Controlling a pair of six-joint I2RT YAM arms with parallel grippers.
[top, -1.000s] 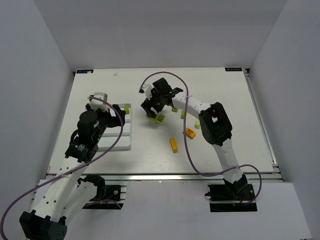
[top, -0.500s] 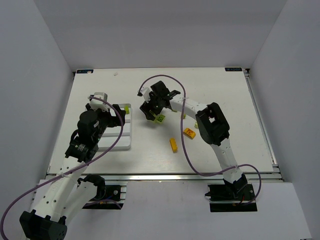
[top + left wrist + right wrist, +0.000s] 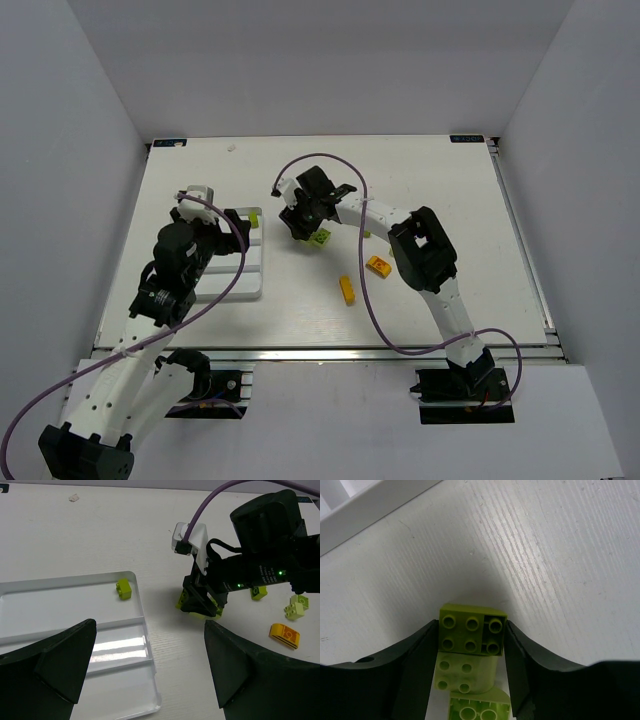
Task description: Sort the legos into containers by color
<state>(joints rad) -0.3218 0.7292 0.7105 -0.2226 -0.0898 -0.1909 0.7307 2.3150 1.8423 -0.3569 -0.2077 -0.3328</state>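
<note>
No text, brand or number is legible. Two small labels (image 3: 168, 143) at the far edge of the table (image 3: 480, 200) are unreadable.

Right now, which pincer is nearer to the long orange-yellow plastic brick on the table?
Right. The right pincer, clamping a lime green brick, is just beyond the long orange-yellow plastic brick; the left pincer is farther off, over the white rectangular tray.

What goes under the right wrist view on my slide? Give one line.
Right hand clamping a lime lego over the white table, tray rim at upper left.
</note>
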